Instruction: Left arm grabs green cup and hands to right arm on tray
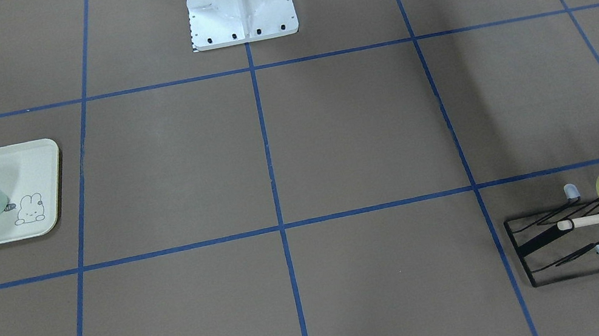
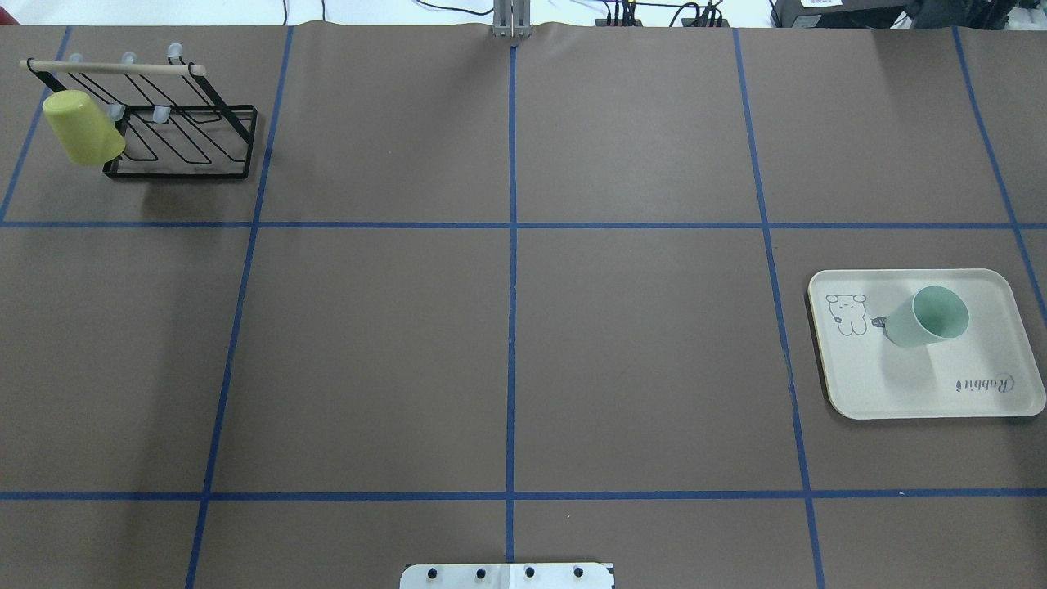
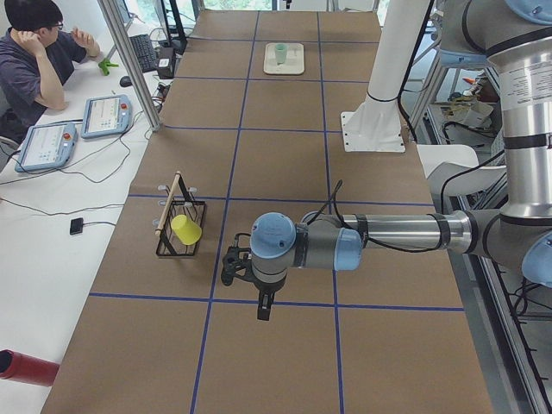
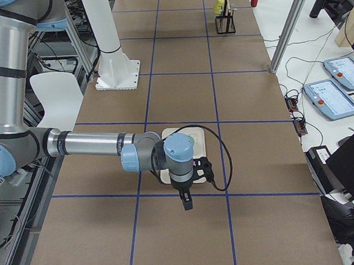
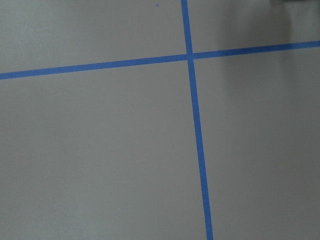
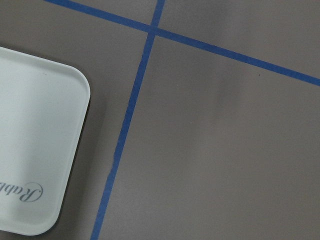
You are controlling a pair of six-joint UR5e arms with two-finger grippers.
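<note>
Pale mint-green smooth plastic tumbler, the green cup [image 2: 928, 316]: stands upright, mouth up, on the cream rectangular rimmed tray [image 2: 891, 384] with the bunny drawing and "Rabbit" script; the cup sits near the bunny, inside the rim; nothing touches it.

Tray lies at the robot's right end of the brown table [image 1: 361, 132] marked with blue tape lines; at the far left end, a black wire rack [image 2: 180, 155] with a wooden bar carries a brighter yellow-green cup [image 2: 82, 129], tilted on a peg; not the task's cup.

Left gripper [image 3: 228, 267]: low over bare table, well apart from the rack; seen only side-on; wide or narrow, cannot tell. Right gripper [image 4: 205, 168]: just beside the tray's near edge; same doubt; its wrist view shows only a tray corner and tape.

Judgement: delivery looks finished; cup on tray, both arms clear; what remains is parking.

To do it well: lift the right wrist straight up before any swing; route away from the cup, which is light, tall and likely to tip at a brush; move slowly; left arm keeps off the rack.
</note>
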